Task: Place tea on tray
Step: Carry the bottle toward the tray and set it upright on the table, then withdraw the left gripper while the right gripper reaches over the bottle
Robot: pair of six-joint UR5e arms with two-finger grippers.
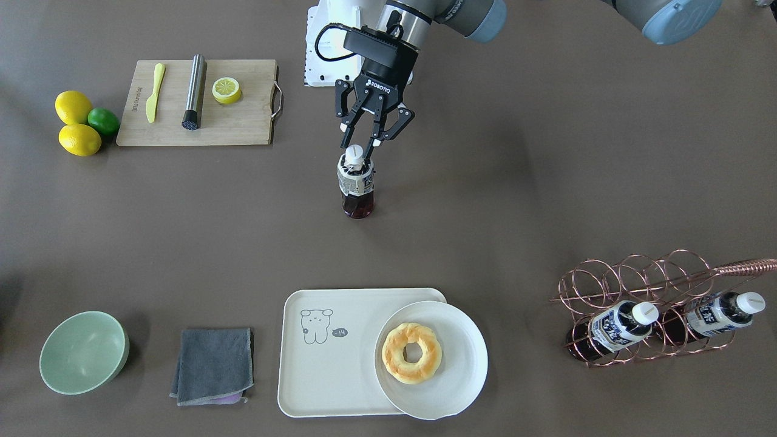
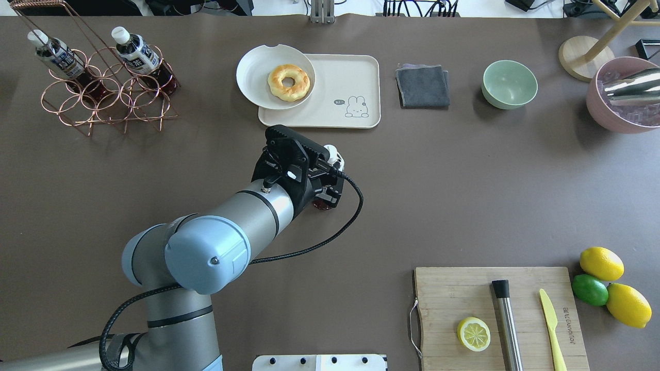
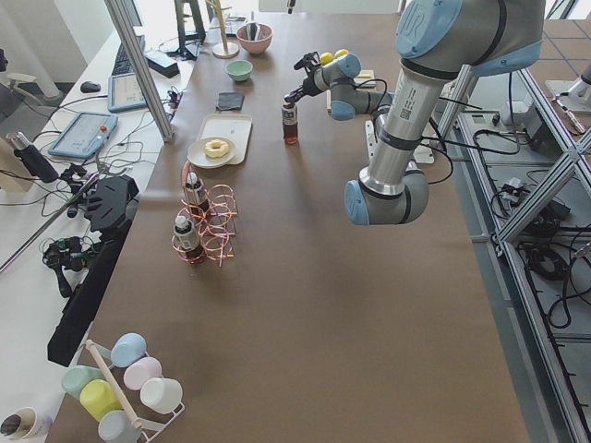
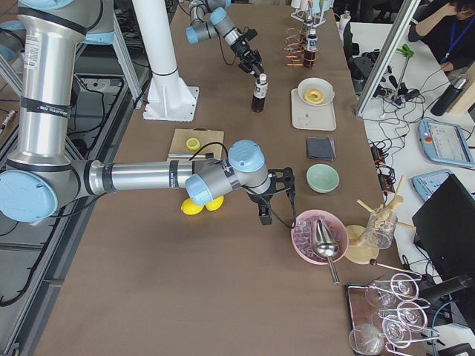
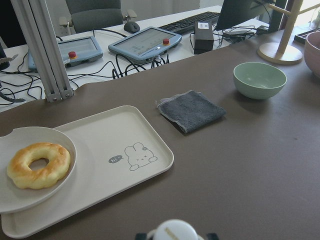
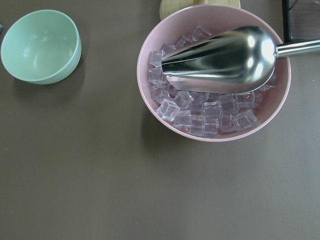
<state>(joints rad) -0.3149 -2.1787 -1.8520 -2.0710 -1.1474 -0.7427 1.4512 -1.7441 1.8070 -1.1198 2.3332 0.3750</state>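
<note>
As it stands, tea upright, axis vertical, cap up

A robotics lab: robot arms bolted beside a long covered table, aluminium posts framing it, with control tablets, a keyboard and loose cables alongside.

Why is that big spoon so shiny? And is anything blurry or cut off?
Right wrist view: the metal scoop in the pink bowl mirrors bright light, so it glares; the green bowl casts a soft shadow. Left wrist view: the tea shows only its white cap, cut off at the bottom edge and looking a bit soft.
</note>
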